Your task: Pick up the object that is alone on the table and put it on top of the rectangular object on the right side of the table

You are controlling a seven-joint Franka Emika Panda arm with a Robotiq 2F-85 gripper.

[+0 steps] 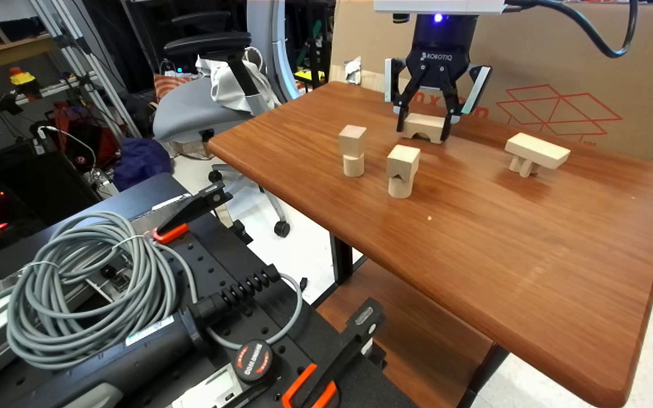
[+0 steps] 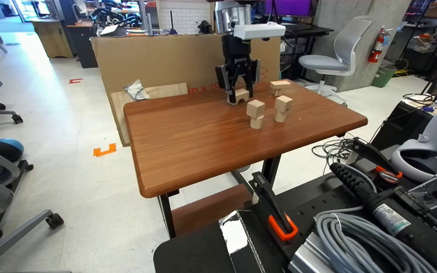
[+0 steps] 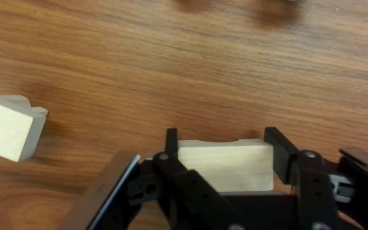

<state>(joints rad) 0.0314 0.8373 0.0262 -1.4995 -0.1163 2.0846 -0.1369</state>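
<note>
The small block [image 1: 424, 125] is of pale, bare wood, squat and flat-topped, with a rounded notch in its underside like a low bridge. The notch faces down, and in both exterior views the arched face points toward the near side. Its long axis runs left to right in the wrist view, almost level. The tool [image 1: 423, 130] is grasping it by its two short ends, at the far side of the bench [image 1: 530, 243]; whether its base touches the surface cannot be told. To the right in both exterior views is the pale slab [image 1: 537, 149], raised on short supports, apart from the block.
</note>
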